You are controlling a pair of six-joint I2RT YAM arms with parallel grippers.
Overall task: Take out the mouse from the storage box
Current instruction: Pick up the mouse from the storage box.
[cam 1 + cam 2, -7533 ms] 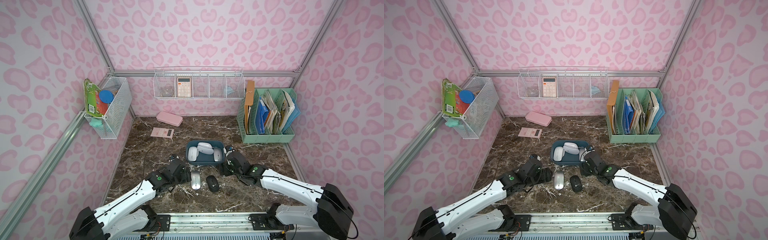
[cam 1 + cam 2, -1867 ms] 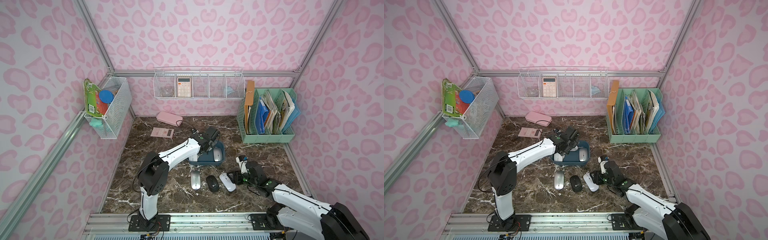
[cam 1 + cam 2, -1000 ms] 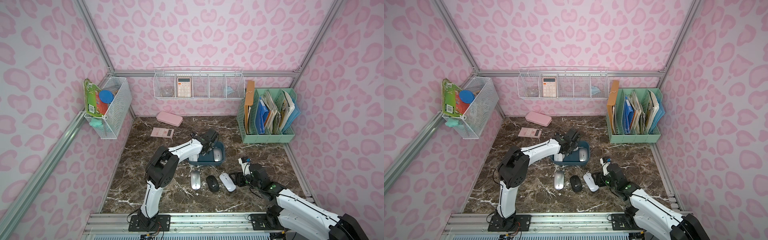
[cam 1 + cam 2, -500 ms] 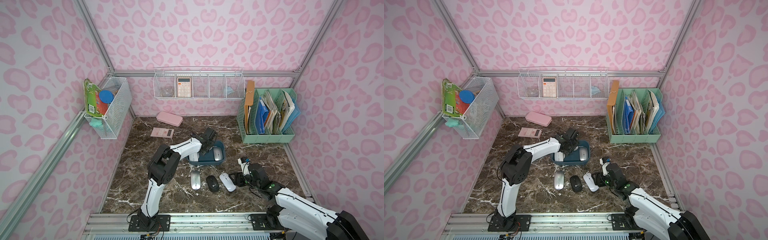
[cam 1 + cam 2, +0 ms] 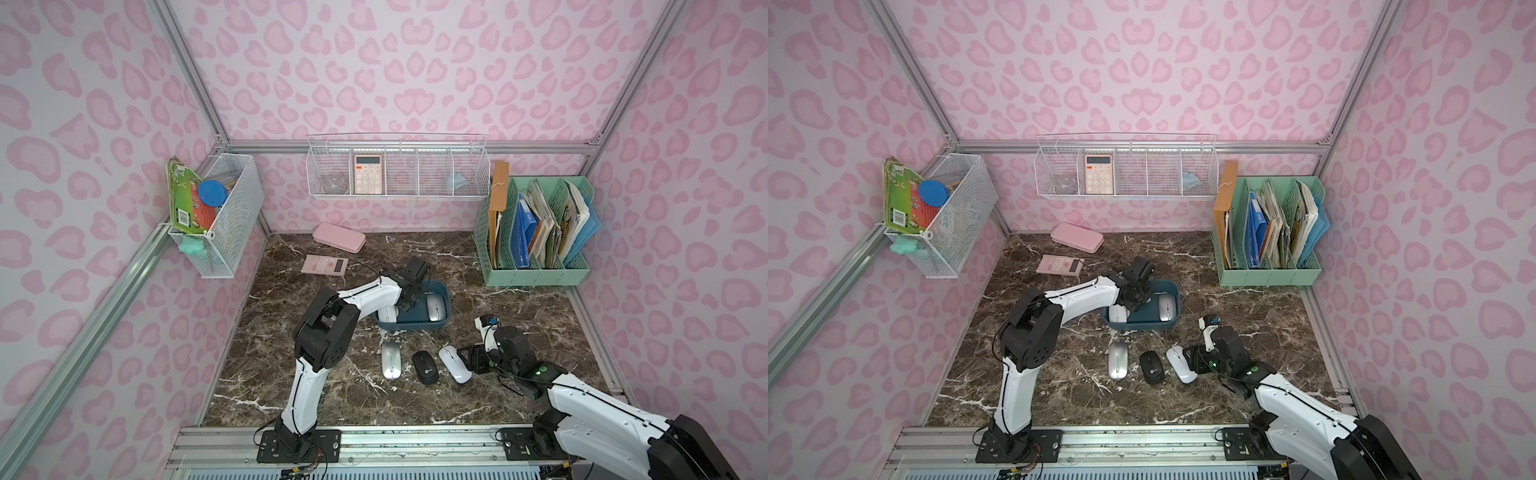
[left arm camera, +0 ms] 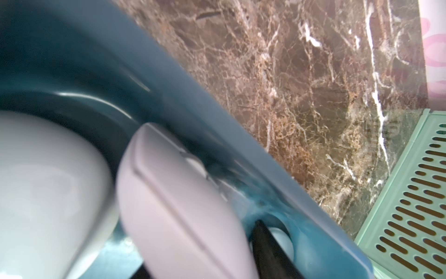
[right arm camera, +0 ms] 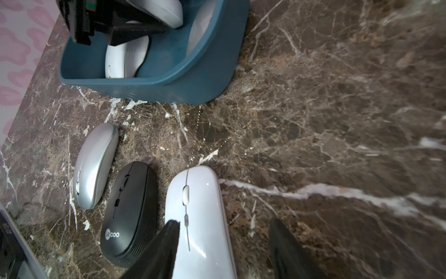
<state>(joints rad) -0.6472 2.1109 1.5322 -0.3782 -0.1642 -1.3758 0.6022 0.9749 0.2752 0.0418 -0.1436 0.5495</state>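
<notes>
Left fingers [image 6: 264,241] in the shallow teal-blue plastic storage box [image 5: 415,325]
One lies along the long side of a pale grey plastic mouse [image 6: 181,205] there; clamped or not, I cannot tell. The right fingers [image 7: 166,241], apart, sit farther off, outside the box's near wall.

A pink calculator [image 5: 325,264] lies near the flat pink case [image 5: 338,242].

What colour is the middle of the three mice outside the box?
Black; the middle mouse shows best in the right wrist view.
</notes>
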